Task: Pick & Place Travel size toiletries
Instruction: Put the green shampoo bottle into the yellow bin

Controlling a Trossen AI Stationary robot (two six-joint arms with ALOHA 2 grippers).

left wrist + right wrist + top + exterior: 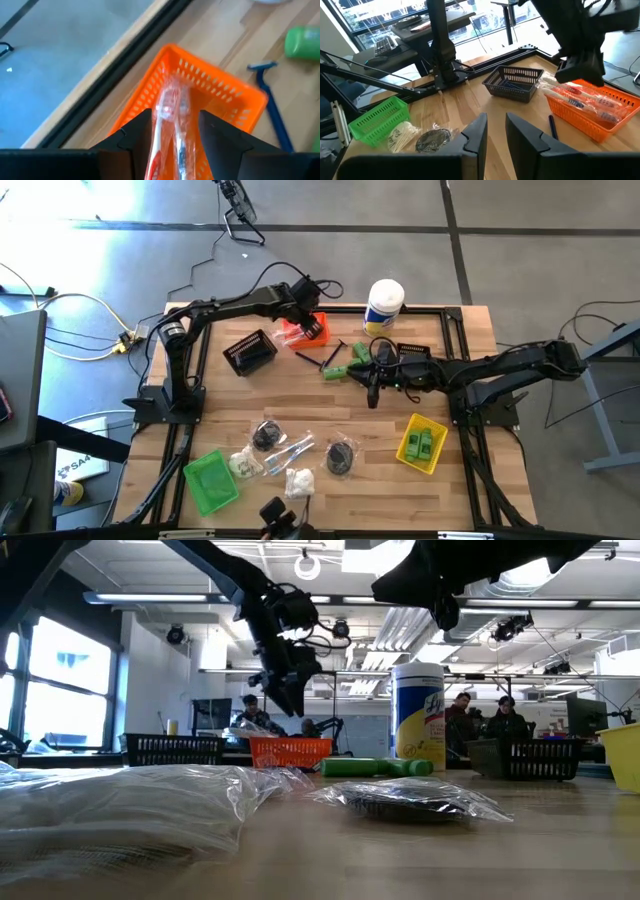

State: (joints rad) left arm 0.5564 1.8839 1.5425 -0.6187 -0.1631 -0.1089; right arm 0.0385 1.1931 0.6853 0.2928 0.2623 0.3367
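A clear-wrapped packet of two toothbrushes (172,107) lies in the orange bin (300,332) at the table's far side, one end poking over the rim (550,90). My left gripper (175,130) hangs just above it, open, one finger on either side of the packet. My right gripper (495,132) hovers over the table's middle (374,395), open by a narrow gap with nothing in it. Green mini bottles (345,368) and dark sticks (318,355) lie beside the orange bin. Dark round bundles (341,455), a slim packet (290,450) and bags of white puffs (298,480) lie near the front.
A black bin (250,352) stands left of the orange one, and another (412,355) is under the right arm. The yellow bin (422,443) holds green bottles. The green bin (212,478) sits front left. A tall white canister (384,305) stands at the far edge. People stand in the room behind.
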